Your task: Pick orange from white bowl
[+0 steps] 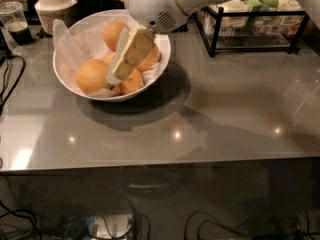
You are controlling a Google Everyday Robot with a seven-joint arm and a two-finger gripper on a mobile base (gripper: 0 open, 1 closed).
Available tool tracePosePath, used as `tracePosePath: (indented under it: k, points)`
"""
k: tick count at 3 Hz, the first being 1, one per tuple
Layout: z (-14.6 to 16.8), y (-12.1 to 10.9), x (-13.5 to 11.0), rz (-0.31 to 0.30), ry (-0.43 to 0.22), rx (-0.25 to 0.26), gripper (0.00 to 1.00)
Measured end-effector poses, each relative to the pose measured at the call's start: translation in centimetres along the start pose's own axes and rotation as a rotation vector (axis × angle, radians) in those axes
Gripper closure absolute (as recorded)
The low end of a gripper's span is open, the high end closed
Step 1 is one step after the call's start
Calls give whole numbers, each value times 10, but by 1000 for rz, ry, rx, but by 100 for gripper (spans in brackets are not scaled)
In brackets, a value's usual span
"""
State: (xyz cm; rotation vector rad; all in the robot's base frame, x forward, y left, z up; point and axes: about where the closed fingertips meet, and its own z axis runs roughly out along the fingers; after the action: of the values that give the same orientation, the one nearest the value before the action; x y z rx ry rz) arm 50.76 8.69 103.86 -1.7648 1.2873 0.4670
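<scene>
The white bowl (67, 44), lined with crinkled white paper, stands at the back left of the grey table. It holds several oranges. The largest, pale orange (91, 76) lies at the bowl's front left. Deeper-orange ones lie at the back (113, 34), at the right (151, 60) and at the front (132, 84). My gripper (116, 75) reaches down from the white arm (160, 4) over the bowl. Its tip hovers above the oranges, hiding part of the front orange. Part of the middle oranges is hidden behind it.
A cream lidded paper cup (54, 3) and a plastic cup with dark drink (15, 23) stand behind the bowl at the left. A black wire rack (255, 26) with packets stands at the back right. Black cables (9, 79) lie at the left edge.
</scene>
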Motion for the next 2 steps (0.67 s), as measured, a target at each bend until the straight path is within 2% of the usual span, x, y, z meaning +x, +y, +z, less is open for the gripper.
tracePosePath:
  k: [1,2]
  points:
    - [18,4,30,70,-38,-16,0]
    - [50,-5,53,135,-180,27,0]
